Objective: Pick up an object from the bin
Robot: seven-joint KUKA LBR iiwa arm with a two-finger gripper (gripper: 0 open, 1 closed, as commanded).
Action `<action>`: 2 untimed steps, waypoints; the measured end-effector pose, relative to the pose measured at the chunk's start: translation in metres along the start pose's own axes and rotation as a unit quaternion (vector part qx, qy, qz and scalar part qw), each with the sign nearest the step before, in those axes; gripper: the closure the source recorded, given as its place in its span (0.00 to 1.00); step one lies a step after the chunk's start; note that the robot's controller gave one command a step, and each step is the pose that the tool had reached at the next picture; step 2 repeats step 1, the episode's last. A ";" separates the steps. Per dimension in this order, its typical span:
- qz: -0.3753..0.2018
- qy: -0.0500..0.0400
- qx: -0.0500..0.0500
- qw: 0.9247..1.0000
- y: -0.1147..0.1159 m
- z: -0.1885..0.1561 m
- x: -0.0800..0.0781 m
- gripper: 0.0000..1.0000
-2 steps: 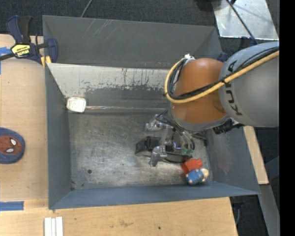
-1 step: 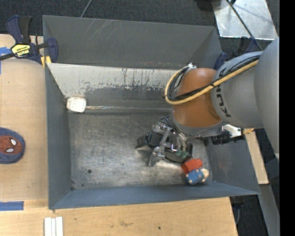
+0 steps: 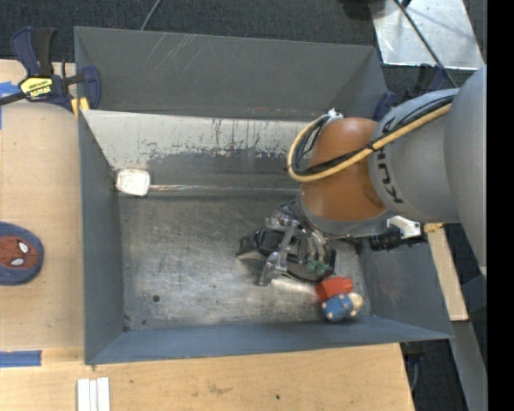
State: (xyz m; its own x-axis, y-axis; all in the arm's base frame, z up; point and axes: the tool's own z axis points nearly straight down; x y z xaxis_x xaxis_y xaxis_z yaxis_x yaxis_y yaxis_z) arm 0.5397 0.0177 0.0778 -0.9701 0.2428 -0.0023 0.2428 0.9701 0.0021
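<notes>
The hand (image 3: 278, 257), spread or pressed together I cannot tell, hangs low in the bin (image 3: 100, 255), a small red-and-blue toy (image 3: 337, 299) just beside it toward the near right corner.

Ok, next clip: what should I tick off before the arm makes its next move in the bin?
1. Jaws down near the floor of the bin, right of centre: ok.
2. Anything held yet: cannot tell.
3. Nearest thing, the red and blue toy, lies close beside the jaws by the front right corner, within easy reach: ok.
4. The white lump sits far left by the back wall, out of the way: ok.
5. The arm's orange cover clear of the right wall: cannot tell.
</notes>
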 end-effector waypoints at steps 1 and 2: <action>-0.066 -0.001 0.001 0.998 -0.008 -0.134 -0.005 1.00; -0.066 -0.001 0.001 0.998 -0.008 -0.134 -0.005 1.00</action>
